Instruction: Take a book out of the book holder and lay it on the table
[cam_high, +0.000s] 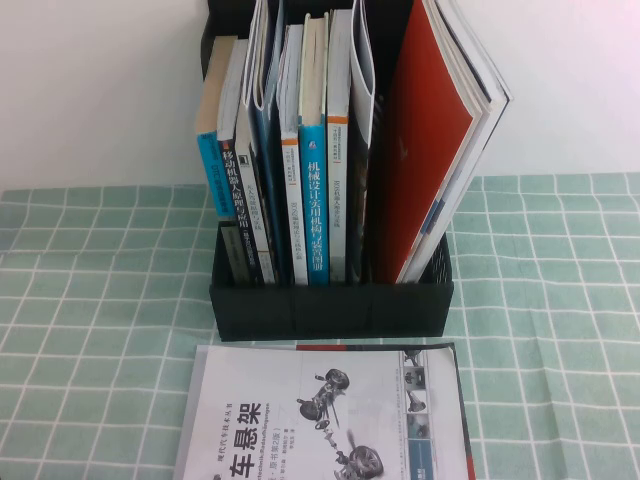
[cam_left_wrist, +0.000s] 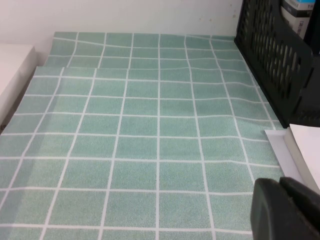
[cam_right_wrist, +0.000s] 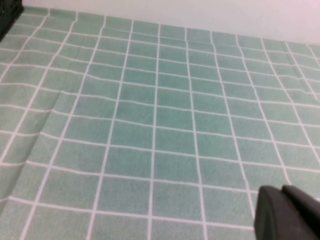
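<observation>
Both claws hover low over the green-checked surface, left claw state unclear, right claw closed and empty. The target book cannot be singled out in the black book holder; thin, floppy magazines likely need pinching near the spine.

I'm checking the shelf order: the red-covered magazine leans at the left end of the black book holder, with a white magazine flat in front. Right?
Not quite. The high view shows the red-covered magazine leaning at the right end of the black book holder; the white magazine does lie flat in front.
</observation>
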